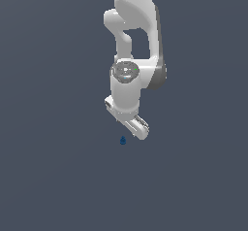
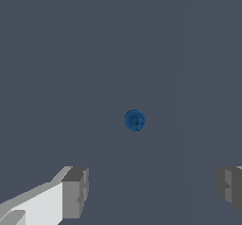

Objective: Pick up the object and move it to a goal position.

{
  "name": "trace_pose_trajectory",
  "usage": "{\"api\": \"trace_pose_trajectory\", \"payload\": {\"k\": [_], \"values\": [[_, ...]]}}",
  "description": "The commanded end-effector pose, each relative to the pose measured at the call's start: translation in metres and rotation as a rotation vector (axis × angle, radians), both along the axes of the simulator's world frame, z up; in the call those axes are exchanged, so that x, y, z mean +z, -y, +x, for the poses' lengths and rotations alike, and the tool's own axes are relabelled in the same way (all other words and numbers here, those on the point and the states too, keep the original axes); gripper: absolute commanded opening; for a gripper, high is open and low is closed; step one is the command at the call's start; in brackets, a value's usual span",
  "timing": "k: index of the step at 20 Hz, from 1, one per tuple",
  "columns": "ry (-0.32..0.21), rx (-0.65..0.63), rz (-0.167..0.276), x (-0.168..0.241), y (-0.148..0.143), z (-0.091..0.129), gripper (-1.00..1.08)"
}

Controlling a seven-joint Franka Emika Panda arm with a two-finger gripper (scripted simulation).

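Flat slate-grey ground fills both views, unmarked and without any visible edge. Above it, the white gripper hangs from the arm with its jaws spread wide and nothing between them; the wrist view shows the two grey fingertips standing far apart, one on a white finger and the other cut off by the frame's edge. The object, a tiny dark-blue rounded lump with a small knob on top, sits on the ground near the gripper, apart from it, off toward the exterior view's left of the fingers and slightly lower in that picture. The wrist view sees the object from above as a small blue disc, beyond the fingertips and roughly in line with the open gap between them, touching neither. Behind the gripper, the arm rises in pale rounded segments, with a grey ringed joint cap facing the exterior camera, and runs out of the top of that view. How high the fingertips stand above the ground cannot be told.
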State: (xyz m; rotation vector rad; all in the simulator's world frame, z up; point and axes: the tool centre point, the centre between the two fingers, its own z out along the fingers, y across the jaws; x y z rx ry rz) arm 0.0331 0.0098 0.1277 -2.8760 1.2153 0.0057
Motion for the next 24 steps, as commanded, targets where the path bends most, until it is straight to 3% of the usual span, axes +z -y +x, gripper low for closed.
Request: {"api": "trace_pose_trajectory", "payload": {"k": [1, 13, 24], "values": [[-0.002, -0.074, -0.001, -0.005, 0.002, 0.002, 1.00], [-0.009, -0.397, -0.011, -0.026, 0.011, 0.011, 1.00], [-0.009, -0.533, -0.017, -0.035, 0.014, 0.015, 1.00]]}}
